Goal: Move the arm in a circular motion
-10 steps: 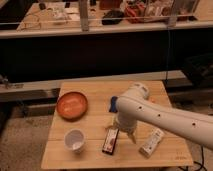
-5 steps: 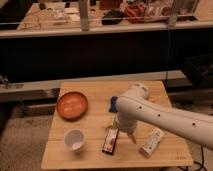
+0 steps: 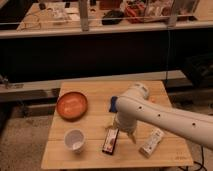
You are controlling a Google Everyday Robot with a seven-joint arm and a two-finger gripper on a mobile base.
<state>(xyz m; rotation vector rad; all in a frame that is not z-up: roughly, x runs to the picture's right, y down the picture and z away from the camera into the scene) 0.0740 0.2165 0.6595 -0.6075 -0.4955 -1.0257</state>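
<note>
Room: a dim workspace, with cluttered benches behind a rail at the back and a dark band beneath them.
Surface: a small light wooden table (image 3: 90, 160) stands in the middle of your view.
Arm: the thick white arm (image 3: 165, 117) enters from the lower right and crosses above the table's right half. Its rounded elbow sits near the table's back edge, right of centre.
Gripper: the gripper (image 3: 126, 134) hangs below the elbow, pointing down, well above the table's front half. It is open, and it does not seem to be carrying anything.
Left of the gripper: an orange bowl (image 3: 72, 105) sits at the table's left, with a white cup (image 3: 75, 140) in front of it.
Closest item: a dark snack packet (image 3: 110, 141) lies just beside the gripper, on its left.
Right of the gripper: a white wrapped bar (image 3: 151, 142) lies near the front right edge.
Behind the arm: a blue object (image 3: 113, 103) is partly hidden, and you cannot identify it.
Main risk: if the gripper sinks low, a wide circle probably sweeps it into the dark snack packet or the white wrapped bar and pushes one off the edge.
Second risk: a larger loop that dips to the left could tip the white cup.
Cause: sinking too close to the table, with too broad a radius.
Advice: keep your circle small, and hold the gripper at this height.
</note>
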